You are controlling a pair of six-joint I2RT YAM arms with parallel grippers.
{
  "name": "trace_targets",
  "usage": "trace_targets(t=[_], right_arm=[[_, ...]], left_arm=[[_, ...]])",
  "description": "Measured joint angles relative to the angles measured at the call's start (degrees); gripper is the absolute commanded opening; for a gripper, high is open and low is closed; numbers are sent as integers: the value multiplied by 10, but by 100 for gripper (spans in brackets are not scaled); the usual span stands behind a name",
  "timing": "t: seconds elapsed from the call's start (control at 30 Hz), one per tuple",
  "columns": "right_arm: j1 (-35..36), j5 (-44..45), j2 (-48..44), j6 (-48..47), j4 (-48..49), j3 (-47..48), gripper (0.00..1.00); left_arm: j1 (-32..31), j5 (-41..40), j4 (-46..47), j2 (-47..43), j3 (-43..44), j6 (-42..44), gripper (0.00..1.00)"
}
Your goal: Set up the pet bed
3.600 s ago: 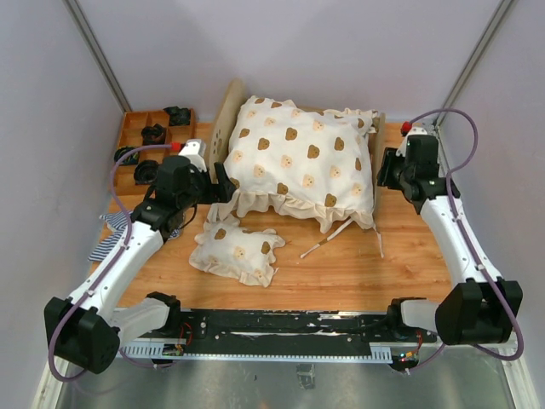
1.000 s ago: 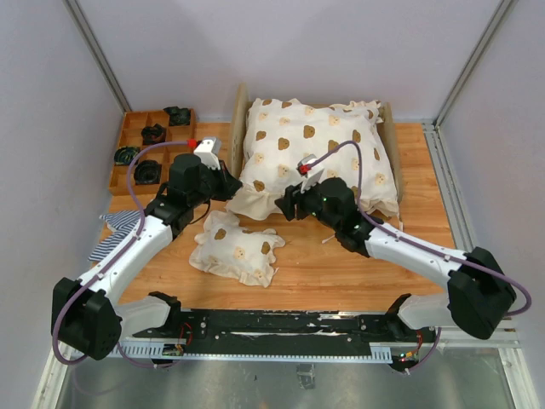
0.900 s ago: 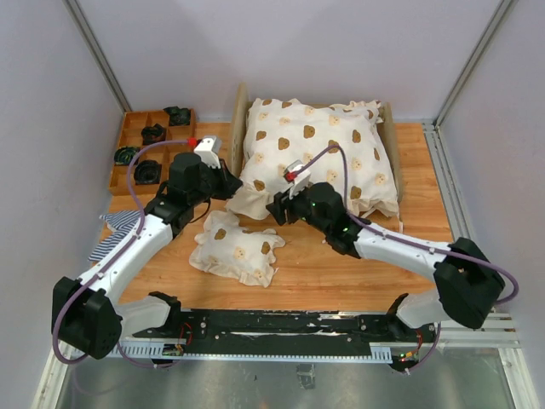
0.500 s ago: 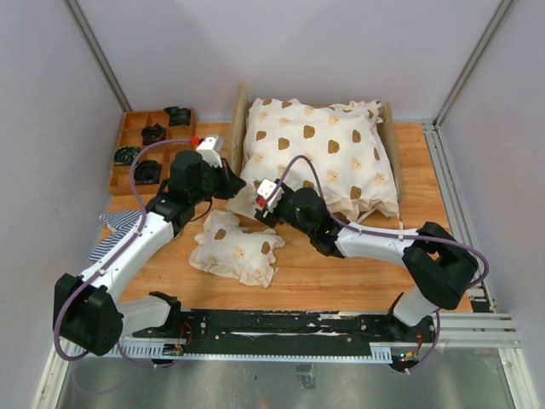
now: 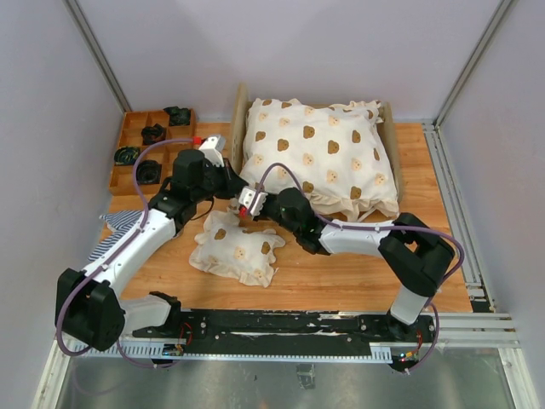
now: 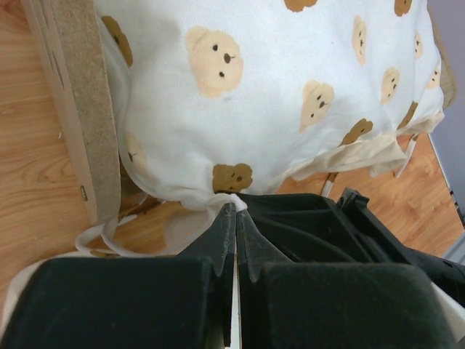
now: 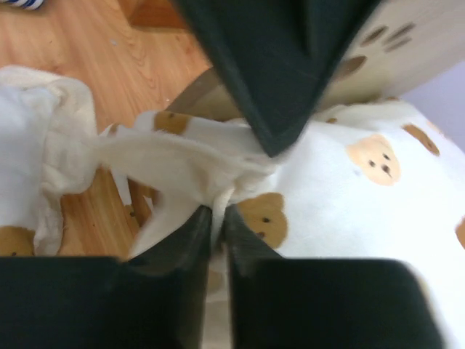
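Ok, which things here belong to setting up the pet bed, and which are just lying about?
Job: pet bed, bear-print quilt, small bear-print pillow, possibly the striped cloth.
Lying about: brown tray, black parts in it.

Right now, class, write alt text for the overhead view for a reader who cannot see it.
Two robot arms meet at the near left corner of a cream bear-print quilt lying on a small wooden bed, the left gripper and right gripper both pinching it. A matching pillow lies in front on the table.
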Motion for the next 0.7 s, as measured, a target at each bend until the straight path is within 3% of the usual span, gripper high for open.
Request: trace_targets(t=[0.2, 0.47, 0.7], right_arm=[[-10, 28, -29, 2, 19, -15, 0], [-88, -27, -105, 82, -11, -21, 0], [-143, -72, -109, 162, -59, 9, 0]], left_arm=[[0, -14, -11, 4, 23, 5, 6], [0, -28, -26, 25, 77, 40, 35], [0, -13, -19, 26, 72, 86, 46]])
